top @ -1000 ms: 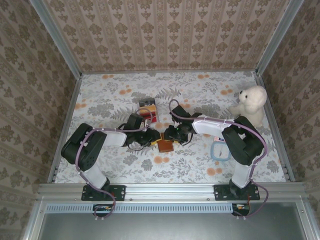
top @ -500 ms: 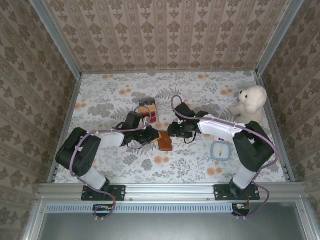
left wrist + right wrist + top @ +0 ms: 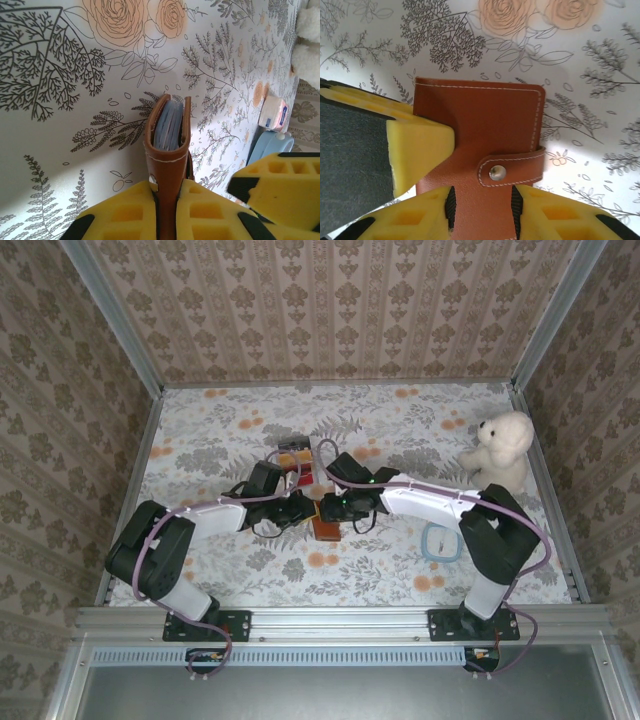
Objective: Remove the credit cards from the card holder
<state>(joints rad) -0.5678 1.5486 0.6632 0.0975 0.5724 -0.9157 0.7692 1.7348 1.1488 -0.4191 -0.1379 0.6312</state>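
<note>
The card holder (image 3: 485,125) is found near the middle of the table (image 3: 420,420), a little toward the near edge, where the two arms meet. It is held on edge by the left gripper (image 3: 168,200), whose yellow fingers are closed tight on the brown leather. At the free end the two covers are parted slightly, and a stack of clear, bluish plastic sleeves is seen between them.

The right gripper (image 3: 482,215) is open close to the outer face just below the snap strap (image 3: 512,167). Its fingers stand apart with leather seen between them, and they do not grip it.

A small red and yellow box (image 3: 296,458) is seen just beyond the grippers. A plush toy (image 3: 500,445) is seated by the right edge, and a blue-rimmed object (image 3: 440,542) lies nearer the near edge, well apart from the card holder.
</note>
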